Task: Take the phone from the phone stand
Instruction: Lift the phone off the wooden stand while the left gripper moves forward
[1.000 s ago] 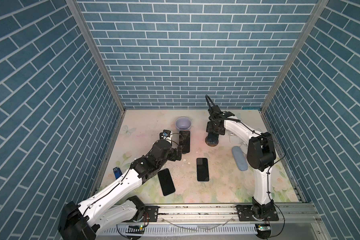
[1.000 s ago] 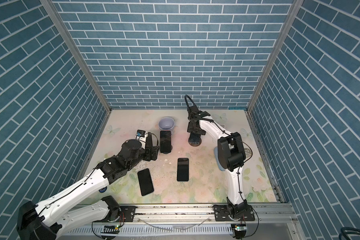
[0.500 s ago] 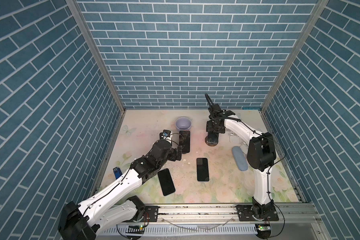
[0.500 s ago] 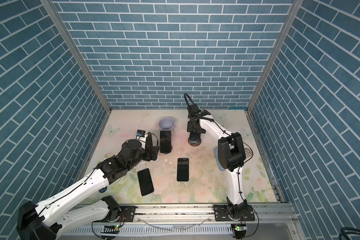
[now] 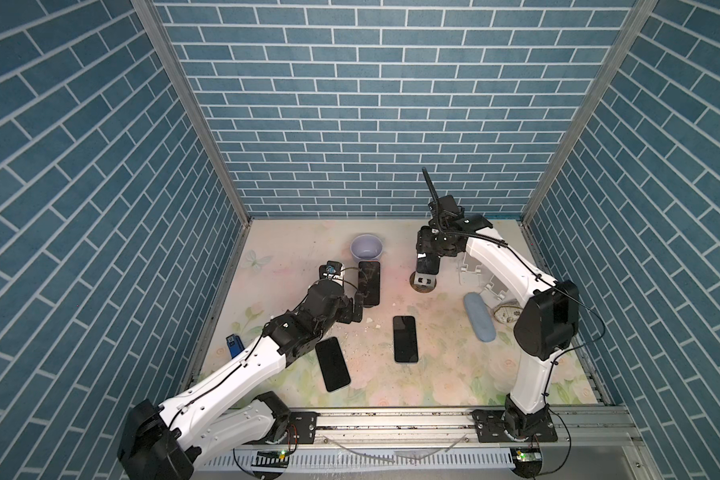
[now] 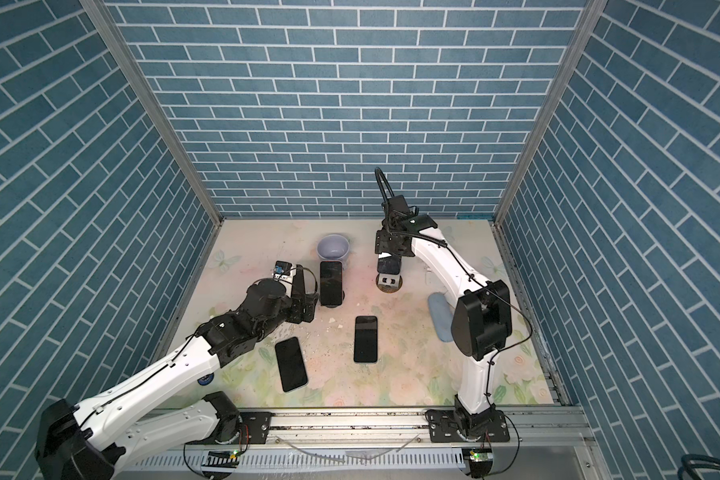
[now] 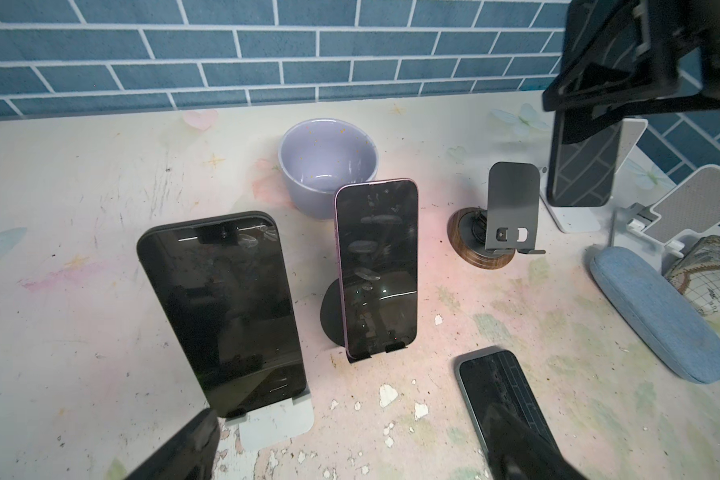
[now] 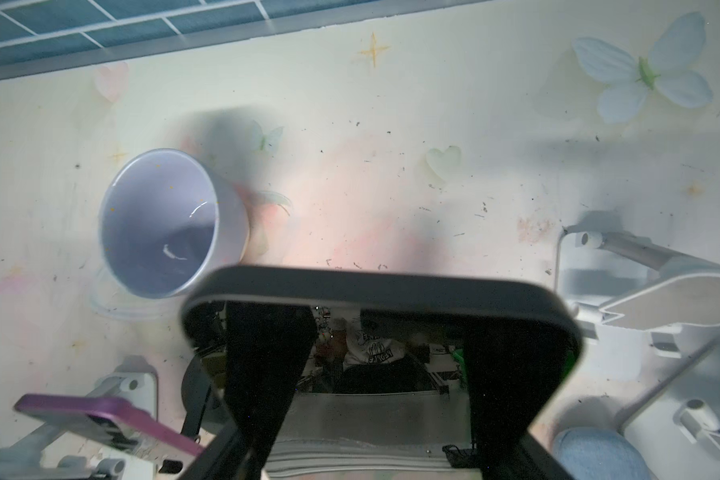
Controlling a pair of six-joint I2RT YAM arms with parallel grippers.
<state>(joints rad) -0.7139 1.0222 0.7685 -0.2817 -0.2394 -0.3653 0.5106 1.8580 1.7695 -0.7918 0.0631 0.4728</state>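
Note:
My right gripper [image 5: 427, 261] [image 8: 391, 332] is shut on a dark phone [image 5: 427, 266] [image 7: 580, 166], with its fingers [image 8: 267, 374] on the phone's two sides. The phone hangs upright just above the empty grey phone stand [image 5: 424, 282] [image 7: 512, 208] on its round wooden base, clear of the lip. My left gripper [image 5: 355, 309] [image 7: 350, 457] is open and well above the table. A purple phone [image 5: 369, 282] [image 7: 377, 270] on a black stand and a black phone [image 7: 221, 307] on a white stand rise just beyond the left gripper.
A lilac bowl [image 5: 366, 247] sits at the back. Two phones [image 5: 332, 370] [image 5: 405, 338] lie flat in front. A blue case [image 5: 479, 318] and white stands [image 5: 474, 266] are on the right, under the right arm. A small blue object [image 5: 233, 345] lies at the left edge.
The right wrist has risen a little, with the dark phone still in the gripper. The left arm has not moved.

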